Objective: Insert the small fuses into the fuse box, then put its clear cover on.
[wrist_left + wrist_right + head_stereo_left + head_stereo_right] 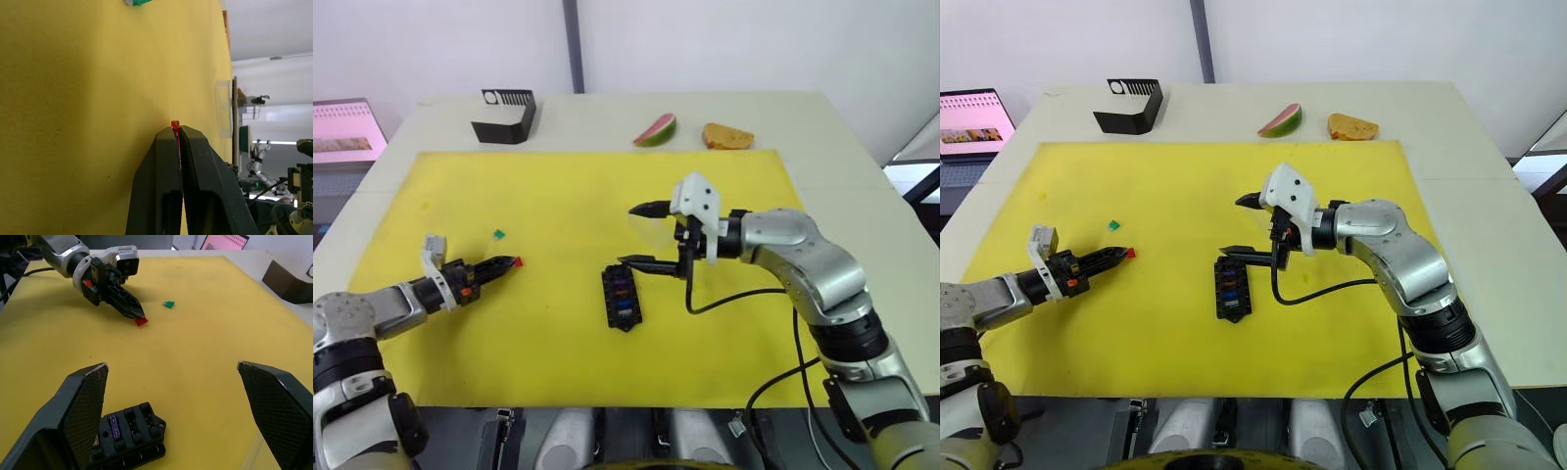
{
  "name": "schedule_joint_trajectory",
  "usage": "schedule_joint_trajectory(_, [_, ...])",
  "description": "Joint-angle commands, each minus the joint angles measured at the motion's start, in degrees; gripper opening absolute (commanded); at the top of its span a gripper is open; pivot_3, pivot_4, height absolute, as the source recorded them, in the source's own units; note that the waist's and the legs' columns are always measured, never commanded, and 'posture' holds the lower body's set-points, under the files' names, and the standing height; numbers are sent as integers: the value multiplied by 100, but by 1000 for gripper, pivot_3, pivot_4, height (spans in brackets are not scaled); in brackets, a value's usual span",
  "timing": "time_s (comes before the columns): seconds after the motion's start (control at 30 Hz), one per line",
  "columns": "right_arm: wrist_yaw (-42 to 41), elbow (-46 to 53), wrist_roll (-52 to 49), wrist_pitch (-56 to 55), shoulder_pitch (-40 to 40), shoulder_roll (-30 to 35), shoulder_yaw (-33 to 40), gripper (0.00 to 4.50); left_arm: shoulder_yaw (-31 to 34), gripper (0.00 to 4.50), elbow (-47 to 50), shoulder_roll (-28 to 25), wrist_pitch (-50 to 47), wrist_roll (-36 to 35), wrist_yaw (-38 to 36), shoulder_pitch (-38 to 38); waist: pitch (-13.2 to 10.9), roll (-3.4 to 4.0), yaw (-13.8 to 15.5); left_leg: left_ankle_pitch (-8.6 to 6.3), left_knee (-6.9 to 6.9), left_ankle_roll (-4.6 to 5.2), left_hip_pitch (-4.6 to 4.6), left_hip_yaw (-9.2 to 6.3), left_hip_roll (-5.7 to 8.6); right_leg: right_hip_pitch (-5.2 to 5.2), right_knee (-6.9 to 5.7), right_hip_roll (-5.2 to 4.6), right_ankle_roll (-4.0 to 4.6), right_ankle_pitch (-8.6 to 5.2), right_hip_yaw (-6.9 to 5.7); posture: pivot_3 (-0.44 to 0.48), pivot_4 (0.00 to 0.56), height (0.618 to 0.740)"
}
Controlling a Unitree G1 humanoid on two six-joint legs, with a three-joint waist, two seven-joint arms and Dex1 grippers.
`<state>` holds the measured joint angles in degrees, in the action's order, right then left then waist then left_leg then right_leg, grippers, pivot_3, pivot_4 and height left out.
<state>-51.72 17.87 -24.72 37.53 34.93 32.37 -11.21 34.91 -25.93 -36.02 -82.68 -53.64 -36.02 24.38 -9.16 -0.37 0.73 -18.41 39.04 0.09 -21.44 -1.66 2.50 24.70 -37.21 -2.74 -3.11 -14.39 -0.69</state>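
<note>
On yellow mat, far left, my left gripper (pixel 512 262) squeezed shut on tiny red plastic fuse (pixel 517 261), fuse poking out of tips. Small teal plastic fuse (pixel 498 234) lies loose just behind it. Next along, small black slotted fuse box (pixel 622 296) sits mid-mat, to right of held fuse, long side running away from me toward far table edge. Some slots already filled. Right gripper (pixel 644 236) wide apart, hanging over box's far end, holds nothing. I think red fuse goes right, into free slot.
</note>
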Motion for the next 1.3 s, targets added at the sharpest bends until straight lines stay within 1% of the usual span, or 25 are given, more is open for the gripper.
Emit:
schedule_joint_trajectory(0.03, [147, 383, -416, 227, -8, -123, 388, 4500, 301, 61, 449, 21, -215, -339, 127, 236, -1, -1, 0, 0, 0, 0, -2, -1, -1, 1, 0, 0, 0, 0, 0, 0, 150, 740])
schedule_joint_trajectory(0.13, [383, 549, -835, 575, -86, -318, 649, 4500, 638, 61, 967, 291, -528, -781, 466, 669, -10, -22, 21, 0, 4, 0, -13, -6, -1, 6, 0, 0, 0, 0, -2, 0, 150, 740])
schedule_joint_trajectory(0.27, [677, 688, -1124, 873, -145, -516, 774, 4500, 794, 61, 1545, 821, -749, -1235, 975, 1217, -10, -23, -13, 0, 7, -1, -16, -3, 0, 6, 8, 0, -1, 1, -1, 0, 150, 740])
schedule_joint_trajectory(0.33, [829, 708, -1227, 982, -148, -611, 805, 4500, 865, 61, 1660, 1066, -807, -1434, 1242, 1477, -10, -23, -26, 7, 5, -14, -16, -3, 0, 8, 8, 1, -2, 1, -2, 0, 150, 740])
schedule_joint_trajectory(0.47, [1397, 613, -1988, 1657, -92, -1165, 1169, 4500, 730, 61, 2035, 1646, -728, -2037, 1718, 1909, -11, -24, -64, 21, 1, -38, -16, -2, -1, 15, 0, 4, -2, 1, -2, 0, 150, 740])
schedule_joint_trajectory(0.57, [1912, 506, -2669, 2099, 1, -1624, 1512, 4500, 572, 61, 2258, 1998, -558, -2586, 1998, 2044, -11, -24, -83, 22, 1, -40, -16, -2, -1, 16, -1, 6, -2, 1, -1, 0, 150, 740])
schedule_joint_trajectory(0.63, [2261, 428, -3045, 2336, 65, -1872, 1707, 4500, 452, 61, 2364, 2101, -385, -2843, 2144, 2033, -11, -24, -112, 23, 0, -41, -16, -2, -1, 16, -2, 6, -2, 1, -2, 0, 150, 740])
schedule_joint_trajectory(0.77, [2988, 203, -3783, 2585, 250, -2289, 2117, 4500, 148, 61, 2422, 2114, -49, -3159, 2370, 1888, -11, -24, -137, 24, -1, -43, -16, -2, -1, 17, -2, 7, -2, 1, -2, 0, 150, 740])
schedule_joint_trajectory(0.93, [3609, 22, -4256, 2611, 393, -2437, 2317, 4500, -199, 61, 2504, 2011, 357, -3470, 2377, 1729, -11, -24, -139, 25, -2, -44, -17, -2, -1, 19, -2, 8, -2, 1, -2, 0, 150, 740])
schedule_joint_trajectory(1.03, [3808, -18, -4440, 2545, 453, -2461, 2317, 3598, -421, 0, 2547, 1929, 551, -3612, 2345, 1628, -11, -23, -136, 25, -2, -43, -17, -1, -1, 18, -1, 8, -2, 1, -1, 0, 150, 740])
schedule_joint_trajectory(1.1, [3912, -29, -4532, 2505, 485, -2464, 2307, 2649, -539, 0, 2566, 1887, 677, -3675, 2348, 1577, -11, -24, -135, 26, -2, -43, -18, -1, -1, 18, -1, 8, -2, 1, -1, 0, 150, 740])
schedule_joint_trajectory(1.3, [4199, -76, -4892, 2385, 503, -2470, 2336, 2649, -812, 0, 2569, 1648, 958, -3958, 2365, 1454, -11, -23, -144, 25, -2, -42, -18, -1, -1, 19, -2, 9, -2, 1, -1, 0, 150, 740])
